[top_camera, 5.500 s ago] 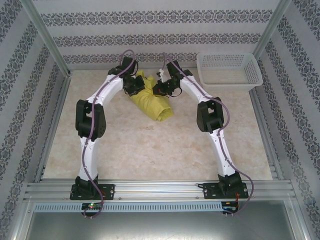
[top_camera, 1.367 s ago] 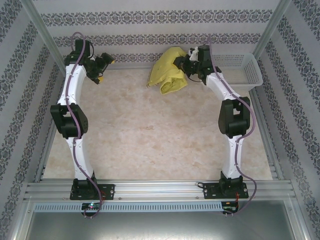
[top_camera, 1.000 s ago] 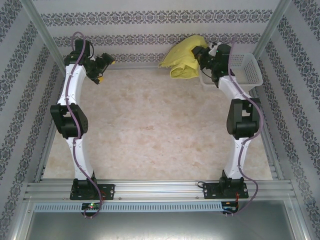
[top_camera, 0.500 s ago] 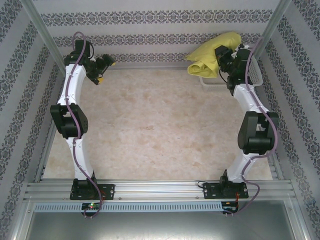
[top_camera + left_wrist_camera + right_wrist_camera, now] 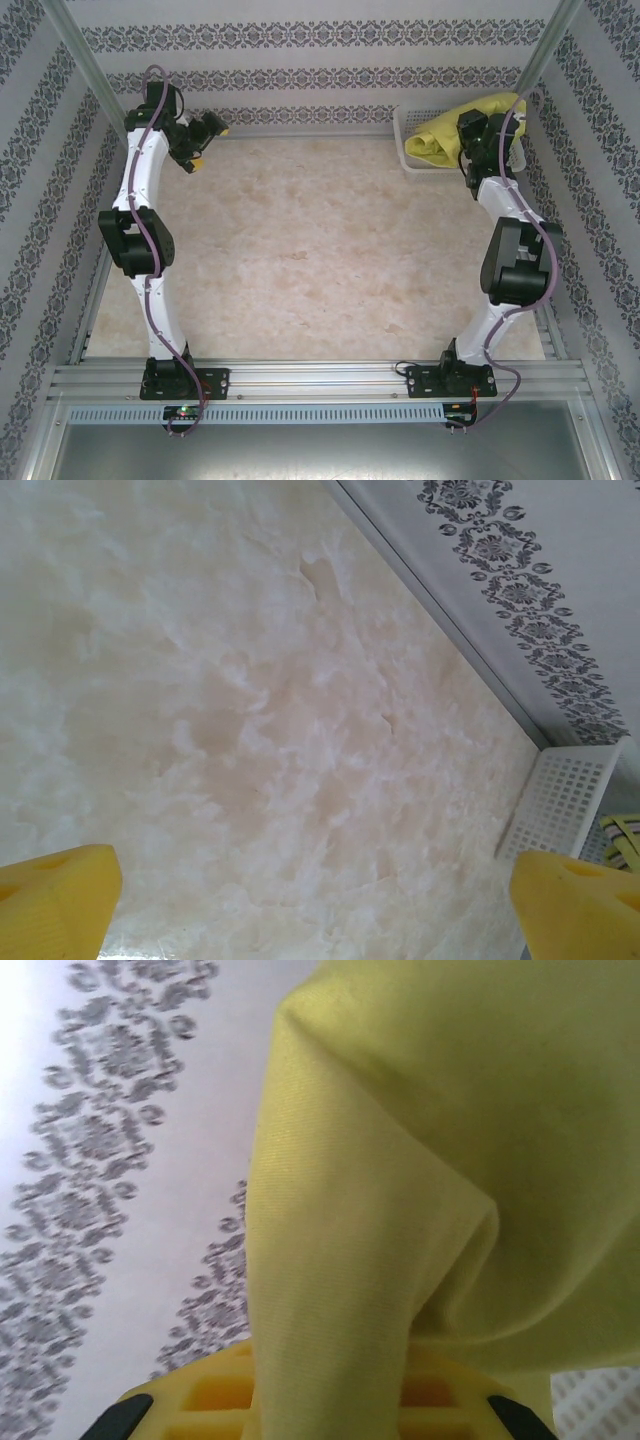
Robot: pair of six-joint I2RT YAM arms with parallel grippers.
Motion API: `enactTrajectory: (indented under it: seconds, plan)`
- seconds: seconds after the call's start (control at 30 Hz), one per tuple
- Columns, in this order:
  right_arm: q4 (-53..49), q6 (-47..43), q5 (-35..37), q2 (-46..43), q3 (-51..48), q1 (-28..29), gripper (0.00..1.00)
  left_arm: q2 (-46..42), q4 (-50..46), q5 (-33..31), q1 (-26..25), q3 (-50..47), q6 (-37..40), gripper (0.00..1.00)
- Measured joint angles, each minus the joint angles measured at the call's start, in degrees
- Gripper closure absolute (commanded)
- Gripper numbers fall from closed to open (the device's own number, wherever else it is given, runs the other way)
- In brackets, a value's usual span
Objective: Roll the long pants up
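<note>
Swung right from the far middle, the right gripper (image 5: 464,136) now holds the bundled pants (image 5: 434,145) over the basket (image 5: 401,128) at the far right, jaws pinched nearly closed on cloth. The bundle trails just left of it, lengthwise left-right. The left gripper (image 5: 207,137), spread wide and empty, hangs well apart at far left.

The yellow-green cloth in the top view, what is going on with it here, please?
The right arm's jaws are shut on the bundled yellow-green soft cloth trousers, holding them over the white plastic mesh basket at the far right corner of the beige marbled table. Whether the cloth rests inside I cannot tell. The left arm's jaws stand open and empty at the far left.
</note>
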Motion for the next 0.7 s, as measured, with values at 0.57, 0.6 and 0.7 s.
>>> enactTrajectory:
  seconds: [0.57,0.6,0.7]
  plan:
    - [6.6,1.7,6.62,18.71,11.28,0.79,0.93,2.25,-0.61,0.42,0.98,2.91,0.28,0.0]
    - [6.64,1.7,7.06,18.75,11.28,1.03,0.79,2.36,-0.7,0.42,0.98,2.91,0.31,0.0]
    - [7.15,1.86,8.02,18.75,11.26,1.44,0.44,2.47,-1.2,0.48,0.98,2.91,0.68,0.0]
